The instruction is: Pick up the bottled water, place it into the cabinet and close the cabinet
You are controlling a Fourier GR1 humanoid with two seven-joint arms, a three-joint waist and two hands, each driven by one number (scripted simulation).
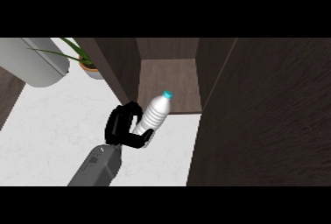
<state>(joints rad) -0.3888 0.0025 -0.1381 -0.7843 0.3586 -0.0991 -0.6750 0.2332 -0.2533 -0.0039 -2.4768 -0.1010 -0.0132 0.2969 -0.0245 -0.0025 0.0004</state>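
Cabinet (pixel 174 83), dark wood: fills the frame from twelve o'clock round to five; its open door (pixel 265 118) is the broadest surface, a dark grained panel running down the right side and cut off at the lower edge, and the interior shelf, a paler brown, shows at about twelve o'clock between two dark side walls. Counter (pixel 51 127), white marbled: occupies the seven to ten o'clock region, with a strip of dark wood at nine o'clock, cropped by the left edge. Grey rounded object (pixel 39 61), at ten o'clock: partly out of frame, identity not clear. Forearm, grey: enters from the lower edge at about seven o'clock, angled up toward centre; which arm it belongs to cannot be read with certainty, though it comes in left of centre. Hand (pixel 119 127), black, just left of centre: fingers and thumb curled round the lower body of the bottled water, gripping it; the bottle's base is hidden behind the fingers. Bottled water (pixel 154 113), opaque white ribbed plastic, teal cap: at centre, tilted with the cap toward one o'clock, the cap lying over the front edge of the shelf, the body held above the counter. Potted plant (pixel 87 63), at eleven o'clock: green leaves, pot partly hidden by the cabinet wall.
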